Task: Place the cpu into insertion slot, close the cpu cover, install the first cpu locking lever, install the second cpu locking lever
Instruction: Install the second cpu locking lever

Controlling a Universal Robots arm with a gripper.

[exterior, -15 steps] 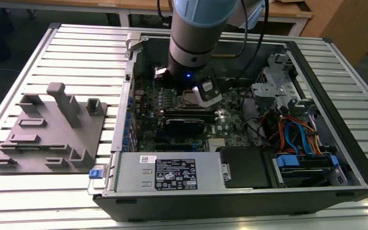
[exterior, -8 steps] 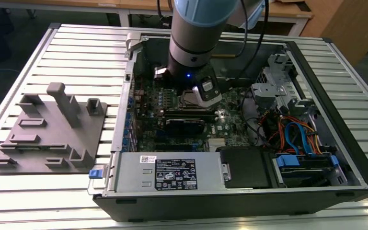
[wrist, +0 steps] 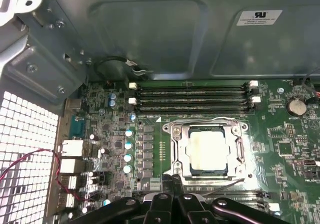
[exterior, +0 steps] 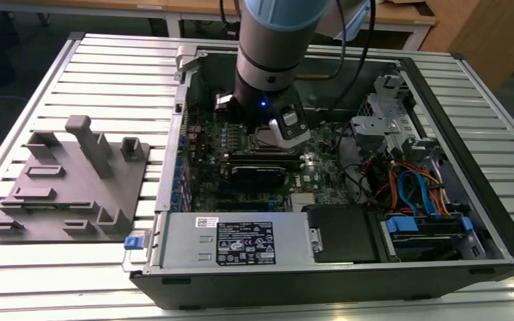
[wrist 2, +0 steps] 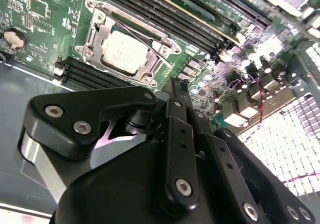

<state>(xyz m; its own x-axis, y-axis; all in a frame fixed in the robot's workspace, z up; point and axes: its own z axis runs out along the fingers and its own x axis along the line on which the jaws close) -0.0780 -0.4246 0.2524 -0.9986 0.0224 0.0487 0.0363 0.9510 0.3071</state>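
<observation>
Nearby, memory slots (wrist: pixel 192 96) beside cpu (wrist: pixel 207 151).

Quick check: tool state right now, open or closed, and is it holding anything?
Tool: closed, nothing held, fingertips together beside the cpu cover, which lies down over the cpu in the insertion slot.

You see the cpu (wrist: pixel 207 151) topped in dull matt metal, its cpu cover (wrist: pixel 176 151) shiny silvery steel, the gripper (wrist 2: pixel 176 91) matt black.
</observation>
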